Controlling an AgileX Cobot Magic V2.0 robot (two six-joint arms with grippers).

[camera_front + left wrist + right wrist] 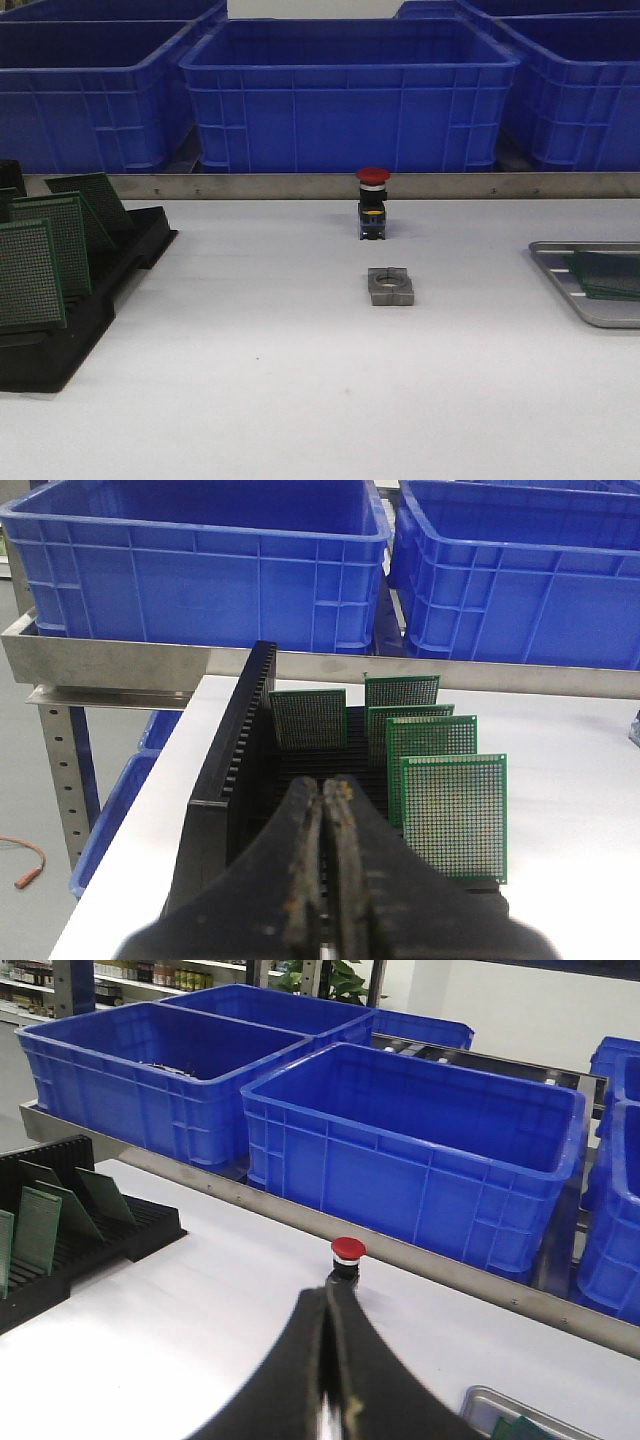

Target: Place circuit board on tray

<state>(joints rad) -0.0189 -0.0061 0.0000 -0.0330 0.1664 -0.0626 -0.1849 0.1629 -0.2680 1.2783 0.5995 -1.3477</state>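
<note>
Circuit boards (455,815) upright in rack (235,745) — left claw (325,800) pressed together, empty; right claw (328,1305) too. Risk: a descent without spreading knocks boards over.

Our left gripper (324,792): fingers pressed together, nothing between. Our right gripper (328,1305): fingers likewise closed, empty. Neither arm visible in front view.
</note>
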